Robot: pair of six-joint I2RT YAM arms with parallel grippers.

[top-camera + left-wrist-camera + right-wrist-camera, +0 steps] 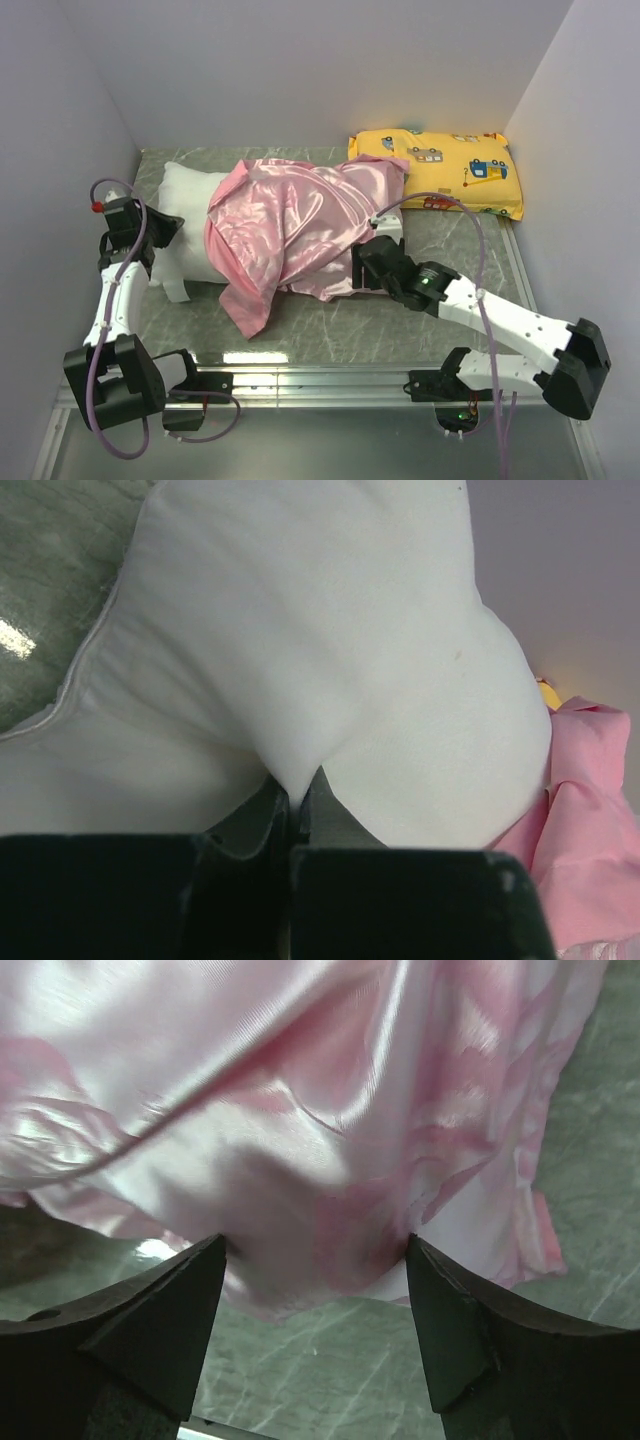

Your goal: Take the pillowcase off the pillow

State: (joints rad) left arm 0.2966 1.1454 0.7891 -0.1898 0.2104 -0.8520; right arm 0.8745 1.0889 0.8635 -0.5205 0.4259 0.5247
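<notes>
Pink satin pillowcase [295, 235] is bunched over the right half of the white pillow [185, 215] on the table [400, 320], with the left end left bare. A fold of that bare end is pinched tight by the left gripper [298, 798], its arm bent at the elbow. The right gripper [315, 1260] is held low, jaws spread wide at the pillowcase's near edge, nothing clamped.

The pillowcase [290, 225] is shiny pink, the pillow [185, 195] white. The cushion [450, 170] is yellow with vehicle prints, the counter [400, 325] marbled grey.
</notes>
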